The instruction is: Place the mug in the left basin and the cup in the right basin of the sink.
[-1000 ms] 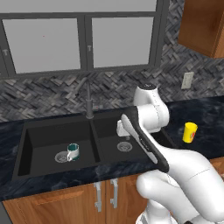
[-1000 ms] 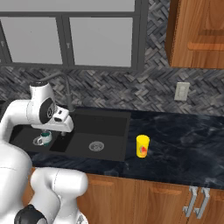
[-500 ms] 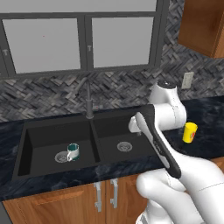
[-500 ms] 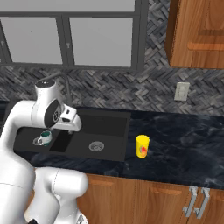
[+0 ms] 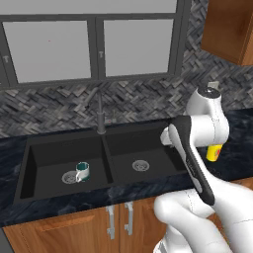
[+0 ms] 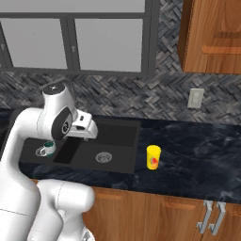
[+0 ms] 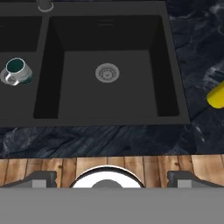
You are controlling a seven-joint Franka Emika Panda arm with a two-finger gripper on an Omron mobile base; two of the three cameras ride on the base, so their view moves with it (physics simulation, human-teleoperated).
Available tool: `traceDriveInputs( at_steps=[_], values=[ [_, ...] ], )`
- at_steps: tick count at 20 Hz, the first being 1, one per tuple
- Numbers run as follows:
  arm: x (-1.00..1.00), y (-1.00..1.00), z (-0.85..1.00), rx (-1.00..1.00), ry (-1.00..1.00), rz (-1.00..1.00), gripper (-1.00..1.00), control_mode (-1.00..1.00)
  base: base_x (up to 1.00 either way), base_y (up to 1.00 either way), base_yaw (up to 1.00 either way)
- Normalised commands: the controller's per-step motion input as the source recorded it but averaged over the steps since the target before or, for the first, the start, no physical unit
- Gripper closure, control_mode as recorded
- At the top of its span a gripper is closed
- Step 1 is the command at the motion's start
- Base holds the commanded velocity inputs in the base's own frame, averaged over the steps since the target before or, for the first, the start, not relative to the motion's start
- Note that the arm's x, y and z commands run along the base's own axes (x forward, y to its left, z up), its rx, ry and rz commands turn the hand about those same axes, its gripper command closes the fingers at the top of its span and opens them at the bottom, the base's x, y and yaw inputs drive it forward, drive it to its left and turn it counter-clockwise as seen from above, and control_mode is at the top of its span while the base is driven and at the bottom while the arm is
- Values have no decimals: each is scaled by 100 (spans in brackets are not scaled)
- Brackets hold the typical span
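Even, soft light fills all three pictures, with no clear single source and no hard cast shadows. The window panes (image 5: 94,49) are a flat pale grey and throw no beam. The white arm (image 5: 197,133) is the brightest surface, shaded gently on its underside. The black sink (image 7: 109,109) reads very dark, its walls barely separable from its floor; the steel drain (image 7: 107,72) stands out. The marbled desk (image 6: 197,160) shows faint sheen, no glare. Everything is sharp, without blur or bending at the edges, though textures look coarse.
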Motion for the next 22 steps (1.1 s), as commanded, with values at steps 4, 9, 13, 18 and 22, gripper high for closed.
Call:
traceDriveInputs(
  at_steps=[4,9,13,18,22],
  values=[
    [-5,-43,33,-2,6,0,-100,-100,0,0,0],
    [-8,-36,35,-3,2,0,-100,-100,0,0,0],
    [-7,-40,20,-1,0,0,-100,-100,0,0,0],
    [-3,-38,2,0,-2,-1,-100,-100,0,0,0],
    [-2,-32,0,0,-2,0,-100,-100,0,0,0]
  ],
)
